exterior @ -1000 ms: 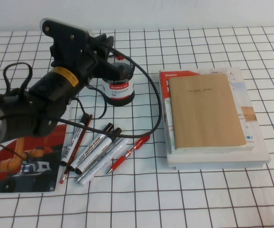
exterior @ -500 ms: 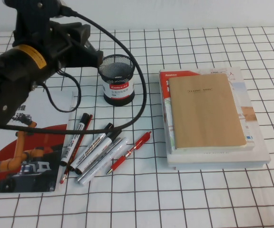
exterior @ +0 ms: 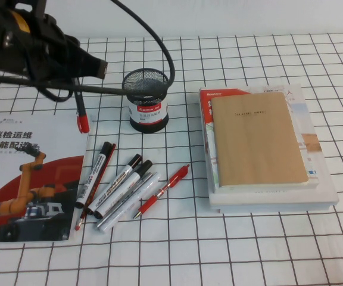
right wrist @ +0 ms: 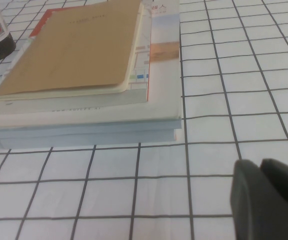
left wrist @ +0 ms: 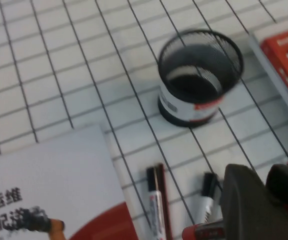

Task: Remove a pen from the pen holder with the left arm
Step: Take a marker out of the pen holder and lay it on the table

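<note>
Tan-covered book stack (exterior: 261, 143) fills the right side, and I see the right gripper (right wrist: 266, 200) low over the table near it, fingers pressed together. Left of the stack stands the mesh pen holder (exterior: 146, 98). Further left, my left gripper (left wrist: 262, 186) hangs high, clamped on a red-capped pen (exterior: 83, 122) outside the holder.

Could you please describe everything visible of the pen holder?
The pen holder is a black mesh cup with a white, red-printed label, upright and empty on the checked table. Only the table touches it. The left end effector holds a red-capped pen beside it; the right end effector hovers by the book stack.
</note>
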Action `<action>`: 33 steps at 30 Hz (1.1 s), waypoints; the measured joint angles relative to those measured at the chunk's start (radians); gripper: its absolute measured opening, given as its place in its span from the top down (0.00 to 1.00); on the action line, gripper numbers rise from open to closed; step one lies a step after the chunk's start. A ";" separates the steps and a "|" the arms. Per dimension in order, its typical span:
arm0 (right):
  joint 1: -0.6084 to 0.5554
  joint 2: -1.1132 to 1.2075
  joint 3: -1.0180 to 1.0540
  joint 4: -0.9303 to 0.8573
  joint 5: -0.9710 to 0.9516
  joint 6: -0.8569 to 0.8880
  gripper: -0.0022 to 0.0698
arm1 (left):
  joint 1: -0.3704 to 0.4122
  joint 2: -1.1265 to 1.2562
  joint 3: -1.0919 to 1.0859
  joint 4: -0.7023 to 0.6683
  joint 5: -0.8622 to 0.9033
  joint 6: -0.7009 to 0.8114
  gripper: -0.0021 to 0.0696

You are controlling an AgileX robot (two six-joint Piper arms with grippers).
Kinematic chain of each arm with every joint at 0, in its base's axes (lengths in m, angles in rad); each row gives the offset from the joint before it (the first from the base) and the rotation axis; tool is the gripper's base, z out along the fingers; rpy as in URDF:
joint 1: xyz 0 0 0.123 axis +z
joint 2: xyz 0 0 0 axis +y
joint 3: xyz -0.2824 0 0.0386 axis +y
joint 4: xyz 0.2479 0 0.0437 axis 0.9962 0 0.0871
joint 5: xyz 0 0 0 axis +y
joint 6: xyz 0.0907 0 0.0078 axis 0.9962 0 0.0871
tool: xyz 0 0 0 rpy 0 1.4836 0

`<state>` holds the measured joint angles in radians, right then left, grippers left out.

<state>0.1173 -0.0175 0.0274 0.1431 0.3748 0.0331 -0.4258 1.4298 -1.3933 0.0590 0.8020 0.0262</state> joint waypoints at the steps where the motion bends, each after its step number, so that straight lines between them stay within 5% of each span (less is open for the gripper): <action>1: 0.000 0.000 0.000 0.000 0.000 0.000 0.99 | 0.000 0.012 -0.028 -0.026 0.048 0.031 0.91; 11: 0.000 0.000 0.000 0.000 0.000 0.000 0.99 | -0.016 0.213 -0.220 -0.176 0.421 0.183 0.91; 23: 0.000 0.000 0.000 0.000 0.000 0.000 0.99 | -0.131 0.376 -0.230 -0.172 0.433 0.224 0.91; 33: 0.000 0.000 0.000 0.000 0.000 0.000 0.99 | -0.133 0.482 -0.230 -0.180 0.427 0.232 0.91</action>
<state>0.1173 -0.0175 0.0274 0.1431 0.3748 0.0331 -0.5587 1.9117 -1.6236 -0.1214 1.2290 0.2580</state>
